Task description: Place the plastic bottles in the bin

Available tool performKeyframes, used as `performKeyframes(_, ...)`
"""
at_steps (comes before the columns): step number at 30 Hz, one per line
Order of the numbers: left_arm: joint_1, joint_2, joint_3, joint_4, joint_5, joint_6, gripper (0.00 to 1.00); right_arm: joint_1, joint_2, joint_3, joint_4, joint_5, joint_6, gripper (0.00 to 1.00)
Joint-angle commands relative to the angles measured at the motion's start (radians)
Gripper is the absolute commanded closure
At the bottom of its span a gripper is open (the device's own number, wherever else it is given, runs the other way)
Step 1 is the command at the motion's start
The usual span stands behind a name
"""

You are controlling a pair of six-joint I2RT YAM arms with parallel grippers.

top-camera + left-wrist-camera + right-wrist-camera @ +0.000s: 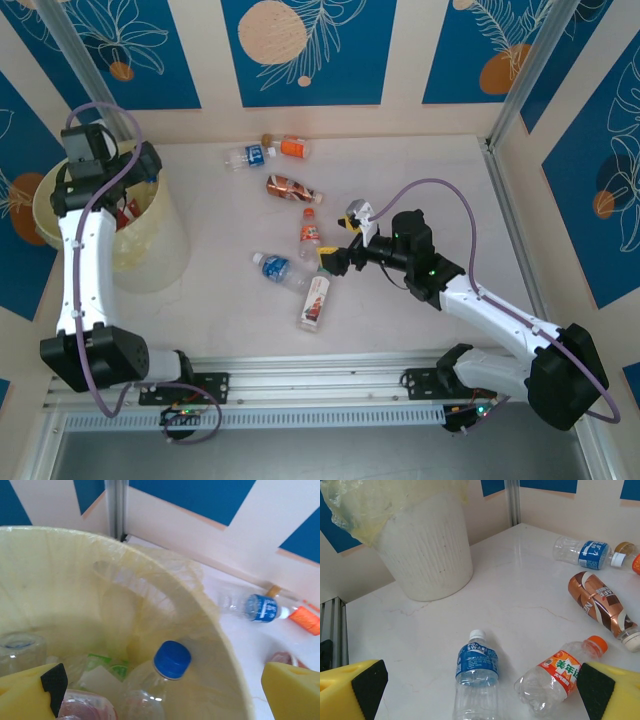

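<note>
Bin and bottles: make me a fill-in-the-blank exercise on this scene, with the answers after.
Inside the bin, the cap-up bottle has a ___ cap.
The blue-labelled bottle in front of the right gripper has a ___ cap.
The brown bottle lies on its ___.
The left gripper and the right gripper both stand ___.
Missing words: blue; white; side; open.

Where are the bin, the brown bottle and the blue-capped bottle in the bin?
bin (160,255), top external view, its outer wall.
brown bottle (600,604), right wrist view, its label.
blue-capped bottle (172,659), left wrist view, its cap.
</note>
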Motion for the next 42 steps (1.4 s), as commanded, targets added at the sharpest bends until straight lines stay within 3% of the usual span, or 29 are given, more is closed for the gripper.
performKeyframes(1,0.002,-0.064,0.013,0.048,0.104,-0.053,0.0,0.009,0.0,0.028,-0.002,0.049,-0.009,0.01)
performKeyframes(5,-0.01,-0.097,0.014,0.053,0.171,-0.095,0.0,0.007,0.007,0.023,0.019,0.171,0.028,0.01)
performKeyframes(8,-0.048,-0.119,0.011,0.053,0.161,-0.11,0.0,-0.004,0.013,0.023,0.026,0.235,0.062,0.01)
performKeyframes(20,-0.33,-0.122,0.064,0.052,0.015,-0.053,0.0,-0.045,0.094,0.096,-0.1,0.291,0.155,0.01)
performKeyframes(25,-0.433,-0.099,0.02,0.066,0.02,-0.088,0.0,-0.036,0.167,0.139,-0.136,0.325,0.188,0.01)
performKeyframes(28,-0.515,-0.084,-0.022,0.054,-0.031,-0.128,0.0,-0.023,0.214,0.154,-0.134,0.382,0.254,0.0)
performKeyframes(33,-0.679,-0.104,-0.21,0.101,-0.186,-0.331,0.0,-0.007,0.236,0.137,-0.123,0.511,0.358,0.0)
performKeyframes(37,-0.73,-0.106,-0.368,0.117,-0.186,-0.587,0.0,-0.033,0.201,0.086,-0.1,0.562,0.42,0.01)
performKeyframes(42,-0.761,-0.086,-0.51,0.157,-0.092,-0.856,0.0,-0.058,0.149,0.038,-0.067,0.464,0.373,0.01)
